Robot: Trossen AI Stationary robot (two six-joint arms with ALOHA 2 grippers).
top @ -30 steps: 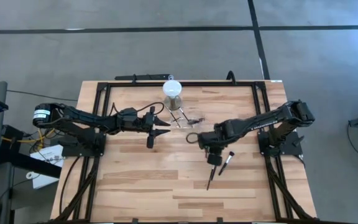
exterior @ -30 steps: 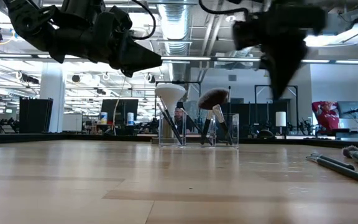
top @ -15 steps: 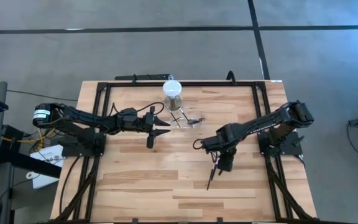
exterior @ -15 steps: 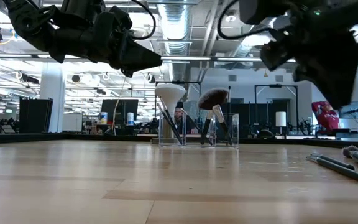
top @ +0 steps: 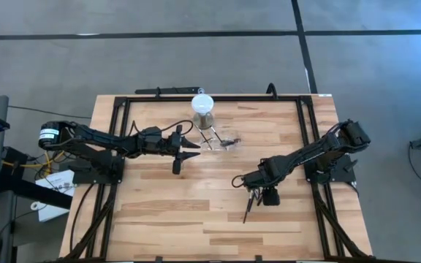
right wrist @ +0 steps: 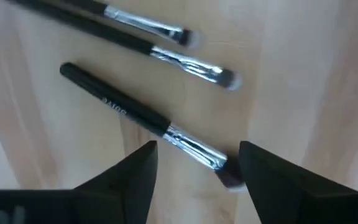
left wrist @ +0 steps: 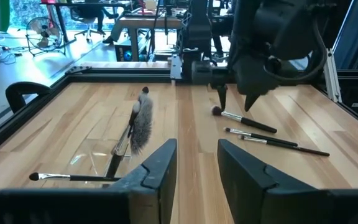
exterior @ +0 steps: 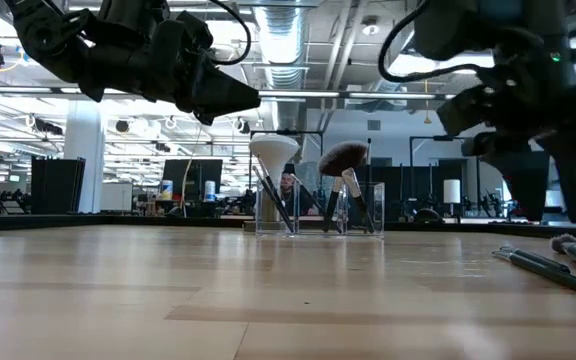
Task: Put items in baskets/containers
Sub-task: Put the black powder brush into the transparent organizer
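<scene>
Having dropped lower, right tool (right wrist: 194, 171) straddles loose brushes (right wrist: 148, 118), opened.

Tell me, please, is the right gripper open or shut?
Open: the right gripper has its fingers spread above a brush lying on the table.

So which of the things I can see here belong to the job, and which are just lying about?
Job:
- three loose brushes on the table under the right tool, which is open above them
- clear container already holding brushes
- left tool, open, empty, waiting near the container

Lying about:
- black frame around the table
</scene>
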